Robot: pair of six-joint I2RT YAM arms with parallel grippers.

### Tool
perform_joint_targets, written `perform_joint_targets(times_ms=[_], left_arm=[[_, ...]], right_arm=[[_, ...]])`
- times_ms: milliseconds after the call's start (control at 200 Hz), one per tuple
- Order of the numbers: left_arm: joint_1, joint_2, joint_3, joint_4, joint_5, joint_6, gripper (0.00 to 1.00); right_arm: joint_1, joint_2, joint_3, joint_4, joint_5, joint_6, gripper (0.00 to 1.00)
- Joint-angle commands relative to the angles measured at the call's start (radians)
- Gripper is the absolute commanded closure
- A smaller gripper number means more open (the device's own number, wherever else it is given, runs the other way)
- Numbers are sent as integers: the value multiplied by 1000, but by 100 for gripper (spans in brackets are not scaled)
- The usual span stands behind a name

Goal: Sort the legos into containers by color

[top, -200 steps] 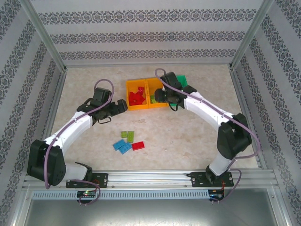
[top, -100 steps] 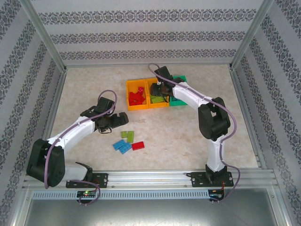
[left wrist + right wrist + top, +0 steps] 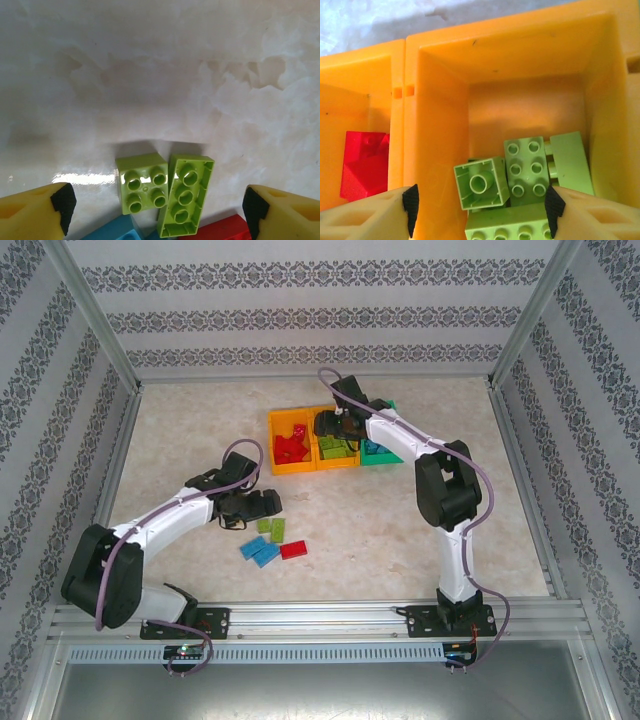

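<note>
Marbled tabletop (image 3: 400,530) holds loose legos (image 3: 270,528) near three containers (image 3: 290,468).

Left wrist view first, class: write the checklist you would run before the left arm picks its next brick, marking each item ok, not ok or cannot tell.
1. Left gripper open: ok.
2. Light green bricks between its jaws: ok, a square brick and a long brick.
3. One brick isolated: not ok; the two lie side by side, with a blue brick and a red brick close by.
4. Right gripper open, holding nothing: ok.
5. Middle orange bin holds light green only: ok, as far as visible.
</note>
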Motion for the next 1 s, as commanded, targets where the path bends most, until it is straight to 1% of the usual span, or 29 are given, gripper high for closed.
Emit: perform_joint_targets(times_ms=[0, 150, 275, 415, 550, 689, 994], left_arm=[[-17, 35, 16, -64, -10, -20, 15], [-20, 63, 6, -52, 3, -39, 26], [-26, 78, 8, -53, 0, -42, 30], [-28, 94, 12, -61, -4, -42, 40], [-28, 109, 12, -64, -5, -40, 45], [-28, 124, 17, -79, -14, -26, 47], [-41, 118, 31, -76, -26, -18, 44]], right_arm=[[20, -93, -47, 25, -28, 26, 28], [31, -149, -105, 35, -19, 36, 27], [30, -176, -144, 37, -7, 35, 27], [28, -191, -168, 39, -1, 31, 27], [26, -201, -180, 39, 7, 30, 27], [26, -211, -189, 39, 11, 29, 27], [19, -223, -205, 42, 17, 27, 27]])
